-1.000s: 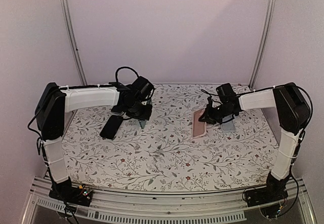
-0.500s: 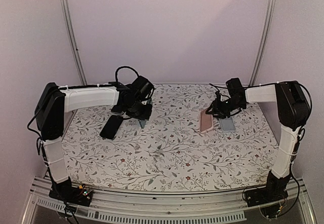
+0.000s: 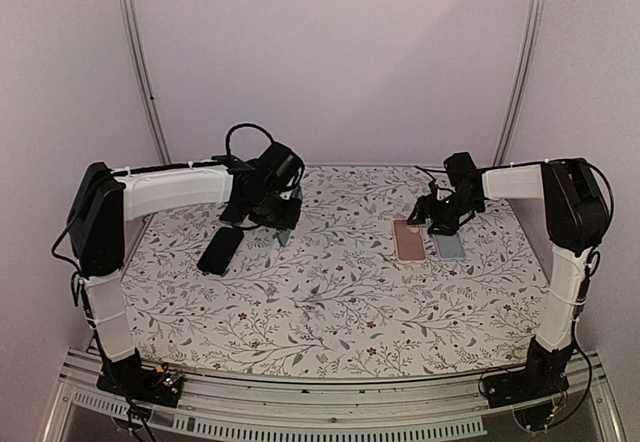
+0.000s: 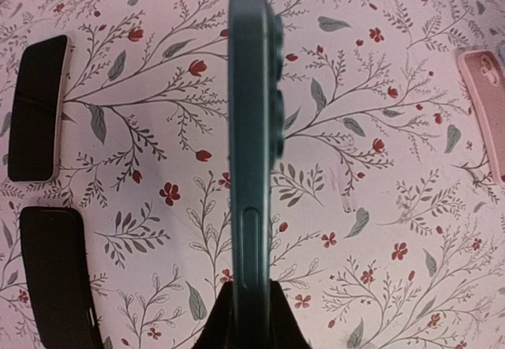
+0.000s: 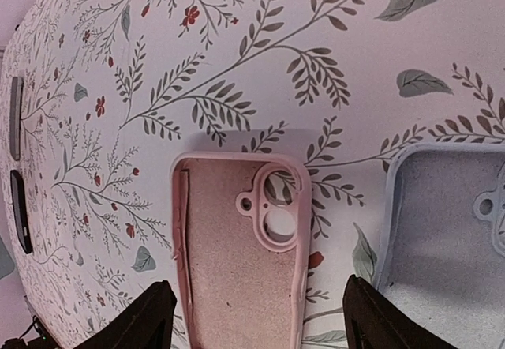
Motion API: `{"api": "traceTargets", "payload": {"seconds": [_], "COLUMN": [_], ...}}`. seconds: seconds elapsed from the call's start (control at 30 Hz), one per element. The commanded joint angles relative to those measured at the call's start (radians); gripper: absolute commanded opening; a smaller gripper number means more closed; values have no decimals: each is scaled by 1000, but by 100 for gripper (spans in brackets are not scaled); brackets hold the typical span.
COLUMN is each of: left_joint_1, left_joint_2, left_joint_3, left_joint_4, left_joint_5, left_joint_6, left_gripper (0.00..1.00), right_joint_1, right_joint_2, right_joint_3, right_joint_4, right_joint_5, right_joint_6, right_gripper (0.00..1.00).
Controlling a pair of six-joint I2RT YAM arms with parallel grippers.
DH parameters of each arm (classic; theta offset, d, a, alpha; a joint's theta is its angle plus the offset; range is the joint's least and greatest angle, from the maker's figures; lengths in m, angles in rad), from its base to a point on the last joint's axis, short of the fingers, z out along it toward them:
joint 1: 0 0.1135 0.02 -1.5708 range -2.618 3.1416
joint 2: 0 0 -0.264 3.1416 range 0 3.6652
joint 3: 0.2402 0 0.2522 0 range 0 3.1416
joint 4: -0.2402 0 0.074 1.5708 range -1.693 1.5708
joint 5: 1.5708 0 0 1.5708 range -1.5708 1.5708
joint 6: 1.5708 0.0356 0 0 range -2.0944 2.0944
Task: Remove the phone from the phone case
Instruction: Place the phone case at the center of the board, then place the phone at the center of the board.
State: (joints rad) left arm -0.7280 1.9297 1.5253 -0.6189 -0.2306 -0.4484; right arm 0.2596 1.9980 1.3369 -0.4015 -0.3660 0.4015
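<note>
Teal bare phone (image 4: 251,128) pinched edge-up by left fingers (image 4: 215,332) above counter (image 3: 330,302), likely about to be laid down. Right fingers (image 5: 150,317) spread, holding nothing, straddling empty pink case (image 5: 237,286) lying flat beside grey case (image 5: 442,230). Two black phones (image 4: 35,120) lie far left.

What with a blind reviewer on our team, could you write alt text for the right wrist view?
An empty pink phone case lies inside-up on a floral tablecloth between the open right fingers, beside an empty grey-blue case.
</note>
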Motion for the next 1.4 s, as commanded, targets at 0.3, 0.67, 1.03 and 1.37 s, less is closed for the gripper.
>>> {"api": "traceTargets", "payload": {"seconds": [0.3,0.67,1.03,1.37], "left_joint_1": [82,120,132,139], "left_joint_2": [124,379,582,652], "left_joint_3": [224,559,794,849], "left_joint_4": [-77,-248,-363,-412], "left_joint_5": [-130,-302,-450,-506], "left_joint_6": [111,224,289,296], "left_gripper": [0,0,3,5], "right_joint_1": [32,103,132,143], "right_joint_2": [-295,-642,-863,-908], "right_joint_3": [-114,-327,-360,-358], "right_joint_4": [64,267,285,277], "right_joint_5": [88,11,-26,-48], "right_joint_6": [22,77,69,72], "right_gripper": [85,96,99,99]}}
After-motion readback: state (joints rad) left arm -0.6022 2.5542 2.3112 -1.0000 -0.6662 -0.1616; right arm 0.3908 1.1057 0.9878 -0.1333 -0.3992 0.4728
